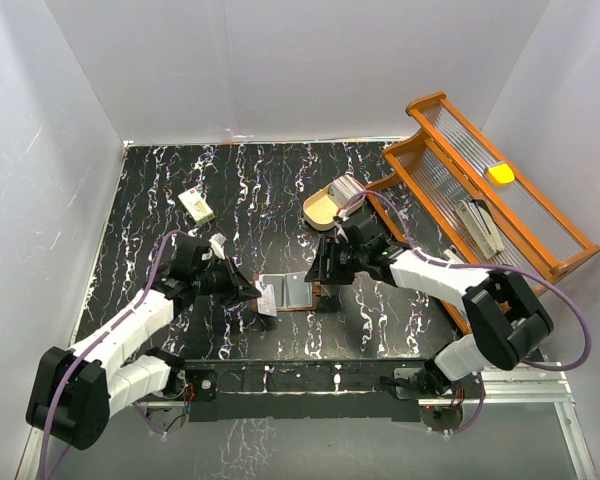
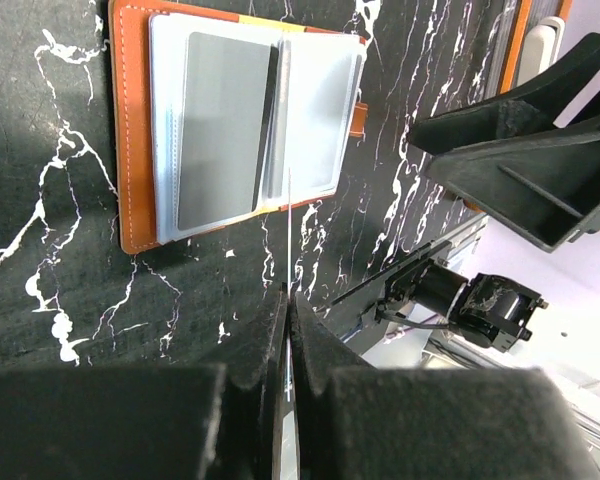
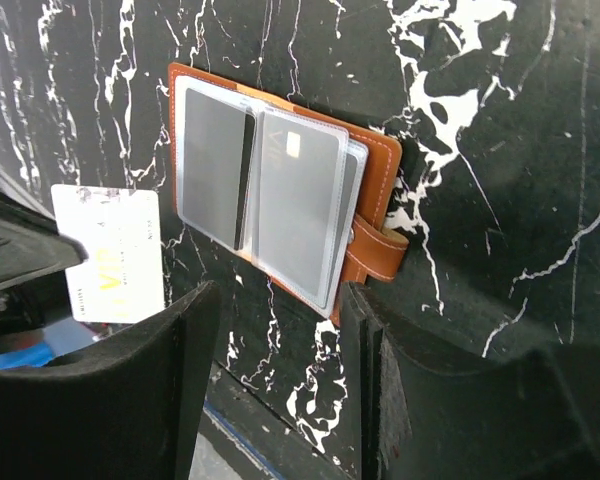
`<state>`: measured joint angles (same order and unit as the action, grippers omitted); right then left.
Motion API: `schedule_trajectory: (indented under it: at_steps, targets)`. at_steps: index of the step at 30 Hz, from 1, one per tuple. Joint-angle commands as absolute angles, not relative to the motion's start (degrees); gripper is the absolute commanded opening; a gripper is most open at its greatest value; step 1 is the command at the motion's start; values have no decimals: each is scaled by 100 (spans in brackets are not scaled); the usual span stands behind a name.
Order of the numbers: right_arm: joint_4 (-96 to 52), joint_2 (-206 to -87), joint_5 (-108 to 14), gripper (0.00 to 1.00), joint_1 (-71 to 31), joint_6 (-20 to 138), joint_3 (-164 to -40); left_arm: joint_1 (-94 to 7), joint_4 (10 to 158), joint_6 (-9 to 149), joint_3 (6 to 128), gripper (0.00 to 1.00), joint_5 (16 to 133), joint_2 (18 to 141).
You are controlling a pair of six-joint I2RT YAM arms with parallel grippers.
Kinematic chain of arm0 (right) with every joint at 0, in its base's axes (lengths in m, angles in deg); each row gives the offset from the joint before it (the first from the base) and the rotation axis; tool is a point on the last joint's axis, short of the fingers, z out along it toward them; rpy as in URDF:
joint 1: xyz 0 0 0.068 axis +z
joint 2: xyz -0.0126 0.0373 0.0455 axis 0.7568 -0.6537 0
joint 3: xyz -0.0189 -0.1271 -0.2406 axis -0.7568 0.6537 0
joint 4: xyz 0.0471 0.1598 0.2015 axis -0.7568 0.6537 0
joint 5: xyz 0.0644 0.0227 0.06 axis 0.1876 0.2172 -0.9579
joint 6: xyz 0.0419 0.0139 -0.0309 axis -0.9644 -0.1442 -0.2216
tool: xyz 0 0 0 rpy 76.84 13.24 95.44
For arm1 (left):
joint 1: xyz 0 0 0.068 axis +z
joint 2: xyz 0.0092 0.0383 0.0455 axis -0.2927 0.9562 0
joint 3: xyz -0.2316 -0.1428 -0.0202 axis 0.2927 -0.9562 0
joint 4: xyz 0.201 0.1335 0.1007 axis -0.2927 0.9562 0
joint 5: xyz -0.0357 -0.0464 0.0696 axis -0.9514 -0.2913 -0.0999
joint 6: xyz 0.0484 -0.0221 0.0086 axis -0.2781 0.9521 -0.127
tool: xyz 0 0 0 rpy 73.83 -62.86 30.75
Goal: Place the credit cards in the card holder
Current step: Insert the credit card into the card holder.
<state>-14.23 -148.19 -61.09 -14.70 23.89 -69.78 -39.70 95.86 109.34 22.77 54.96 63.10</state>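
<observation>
The card holder (image 1: 298, 291) lies open on the black marbled table, brown leather with grey-blue pockets. In the left wrist view (image 2: 130, 130) a dark grey card (image 2: 225, 130) sits in its left pocket. My left gripper (image 1: 248, 291) is shut on a pale credit card (image 1: 269, 299), seen edge-on (image 2: 289, 230) with its tip over the holder's near edge. That card shows white in the right wrist view (image 3: 110, 255). My right gripper (image 3: 280, 340) is open and empty, hovering over the holder's strap (image 3: 380, 250). More cards (image 1: 348, 189) are stacked at the back.
The stack rests on a beige oval tray (image 1: 322, 208). A small cream block (image 1: 196, 205) lies at the back left. An orange ribbed rack (image 1: 540, 215) with a yellow item (image 1: 500, 173) stands at the right.
</observation>
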Motion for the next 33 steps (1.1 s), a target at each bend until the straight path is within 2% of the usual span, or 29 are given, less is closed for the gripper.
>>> schedule_trajectory:
  at_steps: [1,9,20,33]
  targets:
    - [-996,-15023,-5476,50,-1153,2824,-7613,-3733,9622,10728,2479,0,4944,6384]
    - [-812,-15585,-5040,52,-942,3117,-8027,-3417,8359,11059,2051,0,4111,6793]
    - [-850,-16358,-4780,50,-921,3617,-8406,-3373,8229,10786,2254,0,4166,7480]
    - [-1178,-16511,-5161,20,-924,4124,-8133,-3363,7729,10884,2255,0,3868,7902]
